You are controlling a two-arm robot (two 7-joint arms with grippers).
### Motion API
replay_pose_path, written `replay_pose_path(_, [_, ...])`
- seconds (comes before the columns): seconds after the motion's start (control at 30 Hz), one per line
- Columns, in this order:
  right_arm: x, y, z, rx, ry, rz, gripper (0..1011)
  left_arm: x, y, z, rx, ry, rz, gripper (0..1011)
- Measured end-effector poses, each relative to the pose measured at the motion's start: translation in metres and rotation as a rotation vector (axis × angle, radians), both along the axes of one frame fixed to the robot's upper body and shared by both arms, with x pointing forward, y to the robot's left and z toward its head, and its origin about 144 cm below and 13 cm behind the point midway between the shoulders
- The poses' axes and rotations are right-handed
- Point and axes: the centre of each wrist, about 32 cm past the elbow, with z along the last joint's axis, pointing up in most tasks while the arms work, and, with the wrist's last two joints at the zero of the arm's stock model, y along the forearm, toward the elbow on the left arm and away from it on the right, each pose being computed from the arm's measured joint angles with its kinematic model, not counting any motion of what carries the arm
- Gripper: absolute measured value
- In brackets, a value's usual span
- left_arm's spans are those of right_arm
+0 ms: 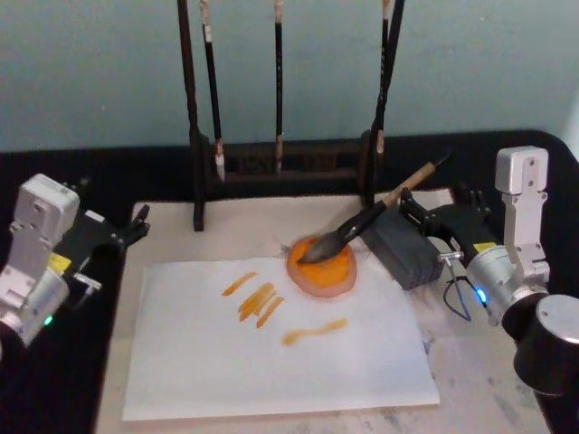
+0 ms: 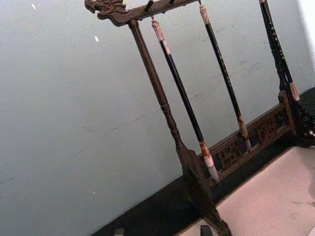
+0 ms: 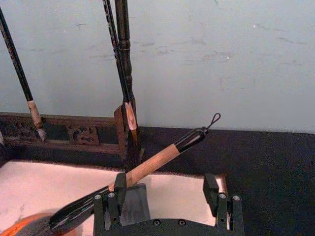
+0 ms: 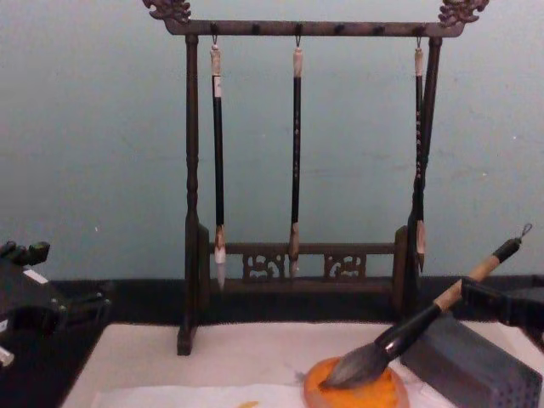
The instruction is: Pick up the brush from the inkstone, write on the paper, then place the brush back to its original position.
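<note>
The brush [image 1: 362, 220] lies tilted, its dark bristle tip in the orange inkstone [image 1: 323, 269] and its bamboo handle propped on a grey block [image 1: 403, 246]. In the chest view the brush [image 4: 425, 319] slopes up to the right from the inkstone [image 4: 357, 393]. The white paper [image 1: 271, 362] carries several orange strokes to the left of the inkstone. My right gripper [image 1: 439, 210] is open just right of the handle, apart from it. In the right wrist view the brush [image 3: 147, 167] crosses just beyond one of the fingers [image 3: 110, 201]. My left gripper [image 1: 127, 231] is parked open at the table's left.
A dark wooden rack [image 1: 280, 172] with three slim hanging brushes stands behind the paper. A beige felt mat [image 1: 479, 380] lies under the paper, on a black table. The wall is close behind the rack.
</note>
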Motion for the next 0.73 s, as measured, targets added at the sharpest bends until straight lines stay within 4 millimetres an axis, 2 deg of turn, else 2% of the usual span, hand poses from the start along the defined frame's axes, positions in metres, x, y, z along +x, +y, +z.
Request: replay_pose_path(0.73, [0.0000, 0.0000, 0.0000, 0.000, 0.000, 0.000, 1000, 0.0000, 0.0000, 0.0000, 0.000, 0.000, 0.000, 1001])
